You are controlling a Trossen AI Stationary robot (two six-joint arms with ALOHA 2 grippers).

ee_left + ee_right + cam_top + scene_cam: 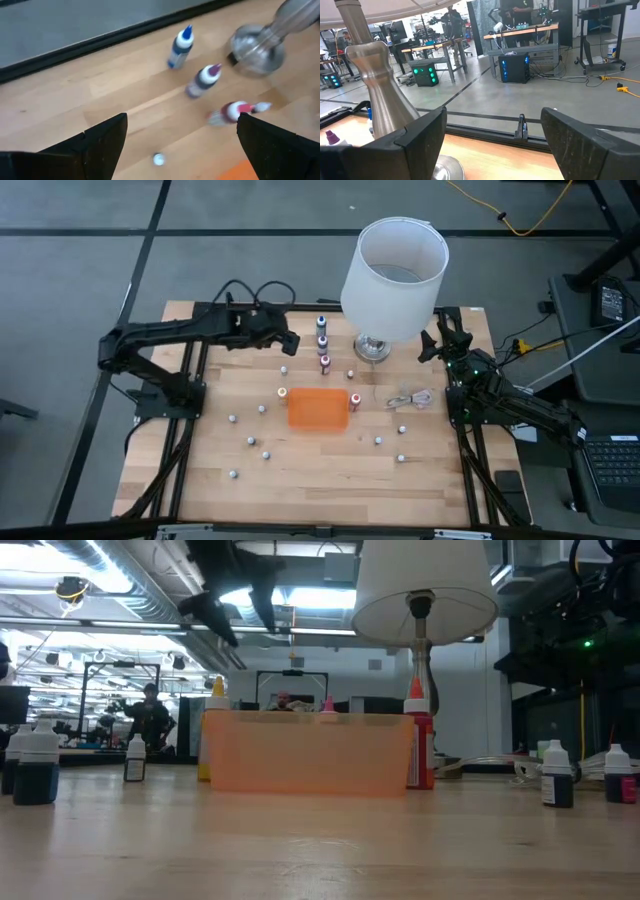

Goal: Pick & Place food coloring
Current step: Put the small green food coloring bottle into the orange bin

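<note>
No text, label, brand, number or sign can be read in any view; the small food coloring bottles [557,776] show no legible label.

**Lamp, tray and cable on the wooden table**

A table lamp with a white drum shade [395,275] stands on its shiny round base [373,350], between the left pincer [290,342] and the right pincer [445,330], nearer the right one. An orange rectangular tray [318,409] sits on the butcher-block table [330,470], nearer the table's front than both pincers and between them, nearer the left one. A coiled white cable [410,399] lies near the right pincer, beside the tray. Well beyond the right pincer, a yellow cord [520,220] trails over the floor.
</note>
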